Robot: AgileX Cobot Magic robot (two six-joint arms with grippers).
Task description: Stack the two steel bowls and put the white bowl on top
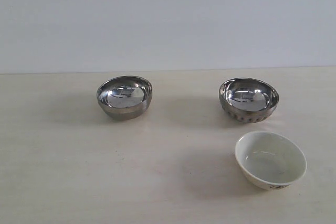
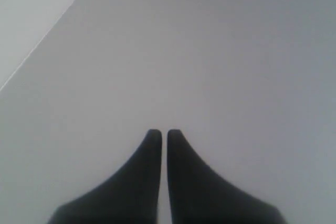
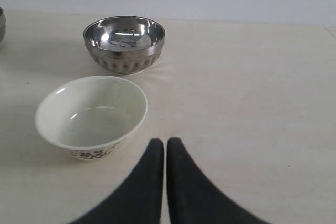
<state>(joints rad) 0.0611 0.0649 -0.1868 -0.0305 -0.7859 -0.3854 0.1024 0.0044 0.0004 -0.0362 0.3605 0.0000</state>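
Three bowls: all stand upright and open side up on the pale table (image 1: 157, 182), each apart from the others, none stacked.
Right pincer (image 3: 165, 142): its two dark fingers are pressed together with nothing between them, and it hovers low over the table.
White bowl (image 3: 92, 114): the closest bowl to the right pincer, just ahead of its tips and off to one side, not touching it. Its cream inside is glossy, and a dark pattern runs low on the outer wall.
Dimpled steel bowl (image 3: 124, 43): farther from the right pincer, beyond the white bowl, near it but apart. It is mirror-bright inside, with a row of dimples low on its side.
Smooth steel bowl (image 1: 124, 97): the farthest from the right pincer and well apart from the other two. The right wrist view catches only a sliver of it at the frame edge.
Left pincer (image 2: 164, 134): its fingers are together and grip nothing, and a plain pale grey surface lies beyond its tips.
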